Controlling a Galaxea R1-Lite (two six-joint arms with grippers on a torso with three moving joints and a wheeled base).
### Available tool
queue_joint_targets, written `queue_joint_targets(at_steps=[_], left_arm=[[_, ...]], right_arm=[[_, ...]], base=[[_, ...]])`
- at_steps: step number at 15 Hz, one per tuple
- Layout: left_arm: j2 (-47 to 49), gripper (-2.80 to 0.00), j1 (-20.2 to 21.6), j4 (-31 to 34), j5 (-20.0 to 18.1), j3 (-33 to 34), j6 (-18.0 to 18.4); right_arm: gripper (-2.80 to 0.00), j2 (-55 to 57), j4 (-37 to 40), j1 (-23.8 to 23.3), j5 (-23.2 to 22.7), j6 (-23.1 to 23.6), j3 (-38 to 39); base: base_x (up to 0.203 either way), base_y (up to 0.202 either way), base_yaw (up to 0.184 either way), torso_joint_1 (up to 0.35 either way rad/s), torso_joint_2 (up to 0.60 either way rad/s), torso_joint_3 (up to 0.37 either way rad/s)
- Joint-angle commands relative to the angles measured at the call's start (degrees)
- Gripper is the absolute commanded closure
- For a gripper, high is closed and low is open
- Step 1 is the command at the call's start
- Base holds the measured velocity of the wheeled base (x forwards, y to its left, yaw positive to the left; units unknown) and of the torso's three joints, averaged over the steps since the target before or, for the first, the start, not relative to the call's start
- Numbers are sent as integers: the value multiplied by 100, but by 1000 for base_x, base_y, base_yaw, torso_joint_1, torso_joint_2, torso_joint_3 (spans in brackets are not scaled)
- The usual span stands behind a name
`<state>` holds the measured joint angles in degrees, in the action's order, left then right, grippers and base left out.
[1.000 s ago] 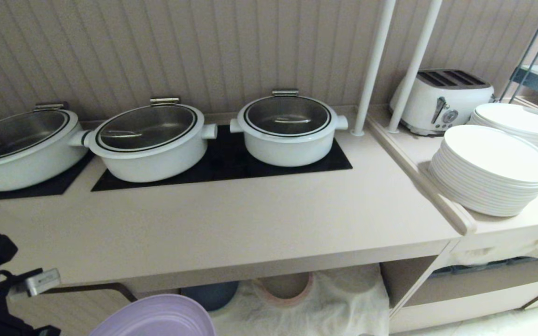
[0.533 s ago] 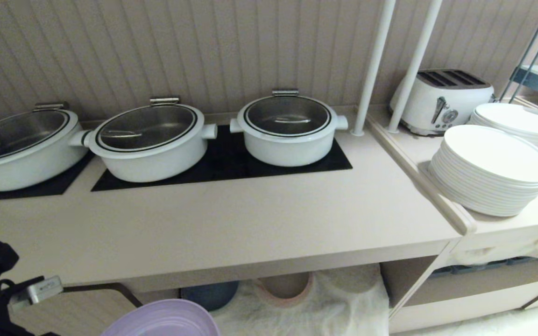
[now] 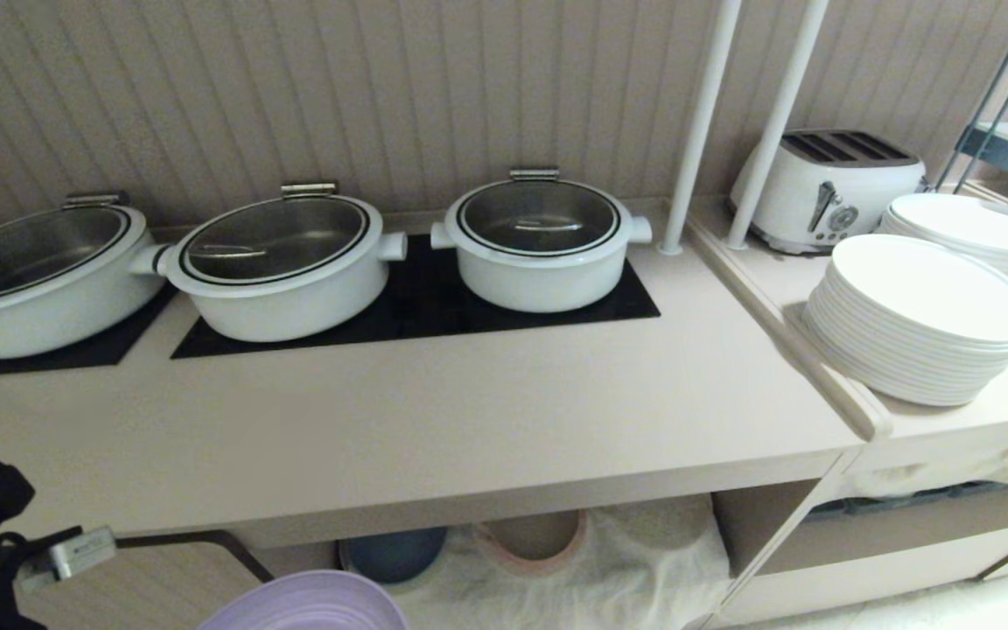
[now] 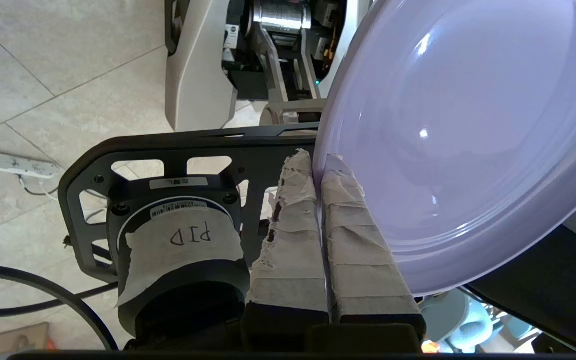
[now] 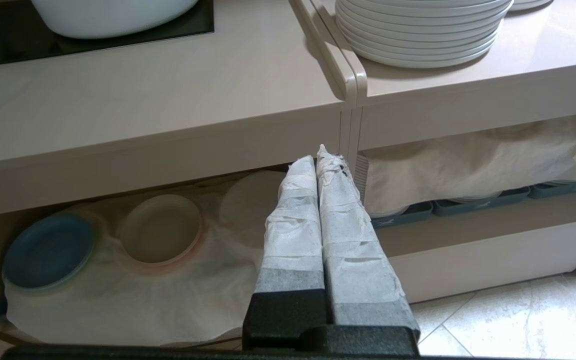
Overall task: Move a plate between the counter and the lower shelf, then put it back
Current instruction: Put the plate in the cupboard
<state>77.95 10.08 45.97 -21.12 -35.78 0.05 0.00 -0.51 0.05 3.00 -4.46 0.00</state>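
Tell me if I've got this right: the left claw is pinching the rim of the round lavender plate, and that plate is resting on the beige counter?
Not quite. The left claw does pinch the round lavender plate by its rim, but the plate isn't on the long beige counter. The head view shows it held in the air below the counter's front edge; the left wrist view shows floor behind it.

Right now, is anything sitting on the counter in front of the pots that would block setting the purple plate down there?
Nothing visible. The left gripper is shut on the plate, held below the counter's front edge. The strip of counter in front of the three pots shows nothing on it; the white plates stack on the section to the right.
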Motion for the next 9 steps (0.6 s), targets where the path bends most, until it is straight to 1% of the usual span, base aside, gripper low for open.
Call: queue_joint_targets(at_steps=[1,9], left_arm=[[1,0,3,26,-7,1,4],[-35,0,3,26,2,3,10]], right_arm=[[0,0,-2,4,8,-2,0],[0,0,-2,4,2,-8,-6]], base=[[0,0,0,0,0,0],[0,0,0,0,0,0]])
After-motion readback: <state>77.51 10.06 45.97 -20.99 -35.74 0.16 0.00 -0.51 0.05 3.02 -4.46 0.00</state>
